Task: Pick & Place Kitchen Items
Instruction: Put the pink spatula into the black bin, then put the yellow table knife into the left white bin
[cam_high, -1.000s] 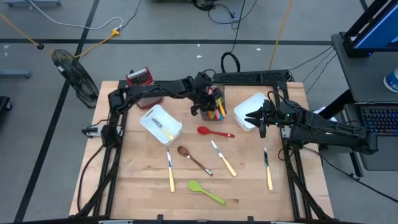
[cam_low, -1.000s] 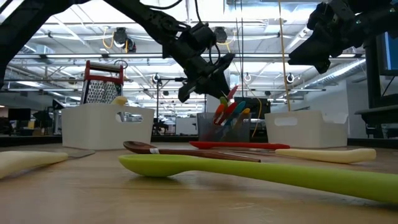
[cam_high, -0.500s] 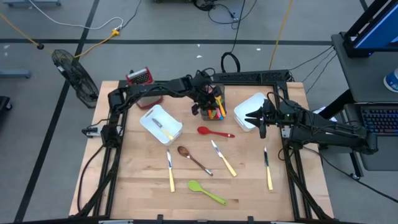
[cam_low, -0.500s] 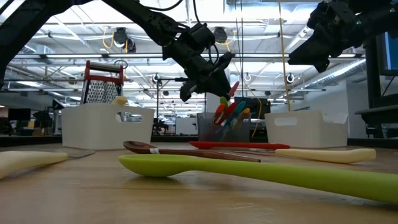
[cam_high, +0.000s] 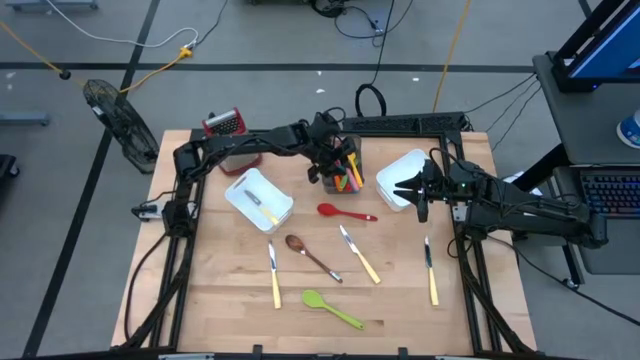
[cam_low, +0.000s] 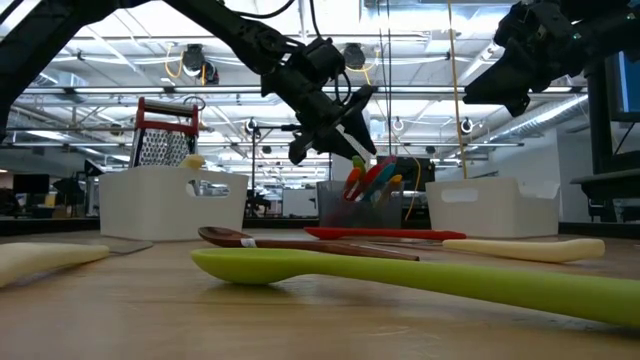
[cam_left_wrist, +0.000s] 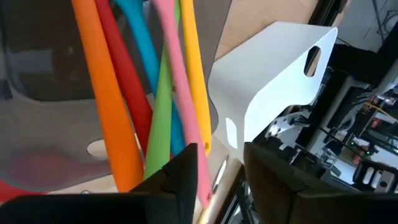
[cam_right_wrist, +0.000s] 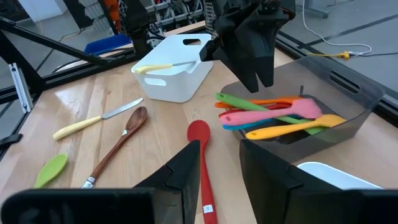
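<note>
Where it gripped the pink spatula (cam_right_wrist: 273, 114) before, the left tool (cam_low: 335, 135) seemingly stands apart now.

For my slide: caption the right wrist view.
Left gripper open above the grey bin of colourful utensils; red spoon on the table.

One camera hangs high up and looks straight down on the whole worktop (cam_high: 240, 290). Another sits right at worktop height, very near the green spoon (cam_low: 420, 283), and looks level across into the room. The left wrist camera is pressed up close to the colored utensils in the dark bin (cam_left_wrist: 37, 93). The right wrist camera looks across from farther off. All four views share that dark bin.
</note>
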